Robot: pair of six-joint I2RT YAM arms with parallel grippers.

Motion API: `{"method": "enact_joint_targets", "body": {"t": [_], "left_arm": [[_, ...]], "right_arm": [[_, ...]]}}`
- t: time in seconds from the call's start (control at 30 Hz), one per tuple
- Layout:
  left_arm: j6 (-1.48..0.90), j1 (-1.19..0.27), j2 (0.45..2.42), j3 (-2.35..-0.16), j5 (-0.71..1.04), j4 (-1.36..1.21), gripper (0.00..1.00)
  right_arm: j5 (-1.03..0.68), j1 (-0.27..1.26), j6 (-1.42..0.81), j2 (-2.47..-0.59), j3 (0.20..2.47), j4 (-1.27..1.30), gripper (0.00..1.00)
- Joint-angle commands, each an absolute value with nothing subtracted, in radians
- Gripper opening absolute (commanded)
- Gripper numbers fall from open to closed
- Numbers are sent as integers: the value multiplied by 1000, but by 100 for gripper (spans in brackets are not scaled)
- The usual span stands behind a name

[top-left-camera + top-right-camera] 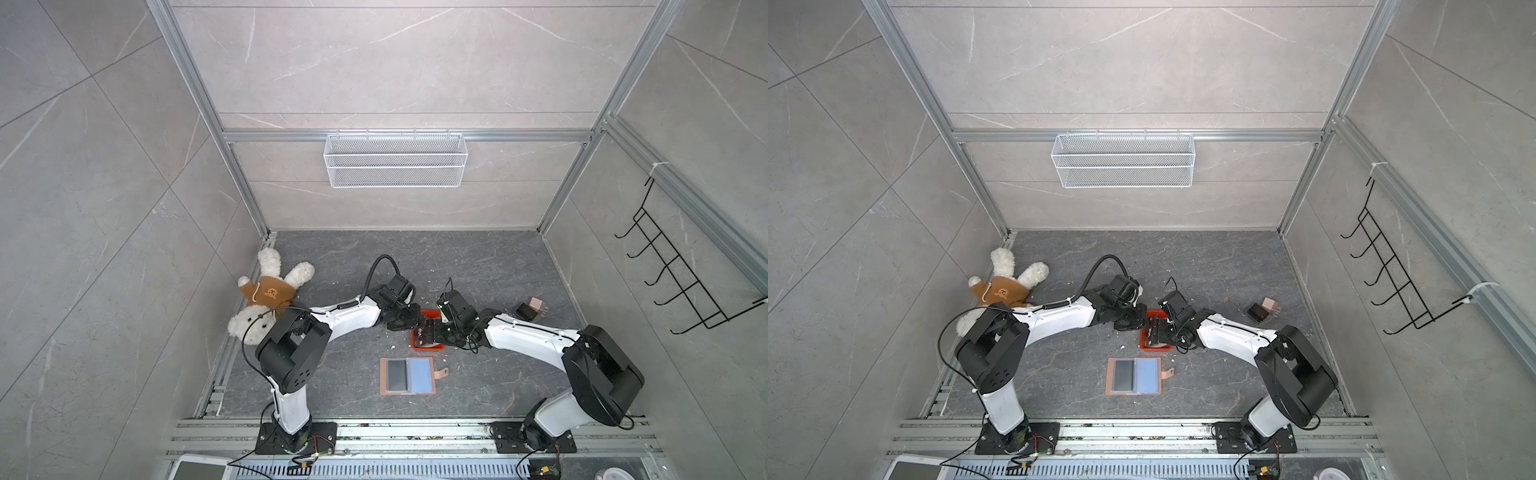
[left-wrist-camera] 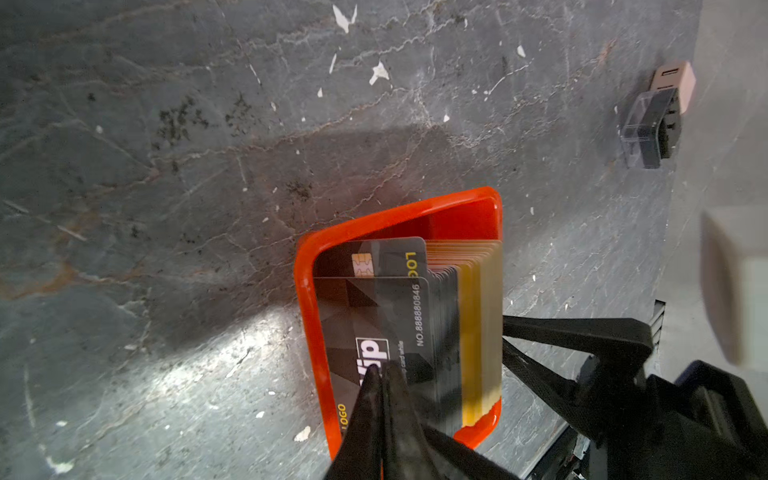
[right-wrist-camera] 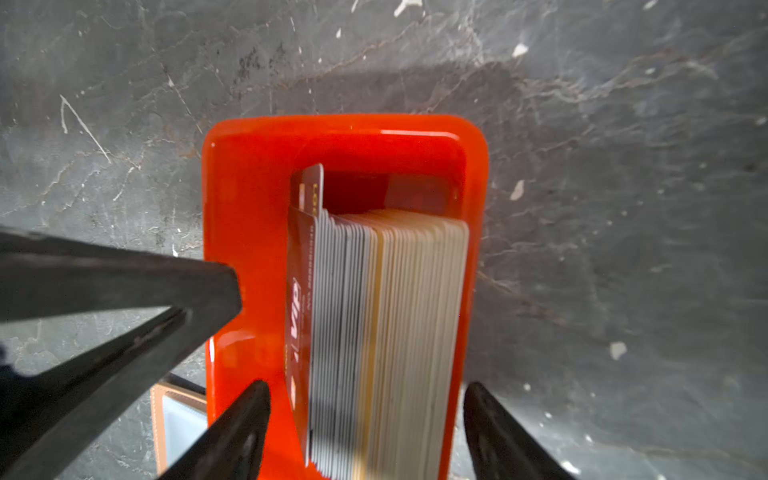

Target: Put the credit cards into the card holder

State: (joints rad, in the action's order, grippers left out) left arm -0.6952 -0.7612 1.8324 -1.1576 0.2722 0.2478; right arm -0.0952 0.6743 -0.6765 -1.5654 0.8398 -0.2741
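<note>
One card stack straddled by spread right pincer.

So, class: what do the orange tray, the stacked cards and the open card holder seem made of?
Orange tray: likely moulded plastic, glossy, with sharp highlights and rounded corners.
Cards: thin stiff plastic, probably; smooth printed faces, pale and gold edges.
Card holder: tan leather-look cover, possibly synthetic, stitched border; clear bluish plastic sleeves.
</note>
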Motion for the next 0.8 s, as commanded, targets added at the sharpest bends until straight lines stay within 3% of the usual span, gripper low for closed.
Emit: {"method": "enact_joint_targets", "body": {"t": [0.0,0.77], "left_arm": [[-661,-756,1843,-1182,299,280,5],[-660,-758,1879,-1163,319,277,1]], "right_arm": [[-101,669,-664,-1587,849,-258,75],[-67,635,-660,-1526,799,-292,75]]}}
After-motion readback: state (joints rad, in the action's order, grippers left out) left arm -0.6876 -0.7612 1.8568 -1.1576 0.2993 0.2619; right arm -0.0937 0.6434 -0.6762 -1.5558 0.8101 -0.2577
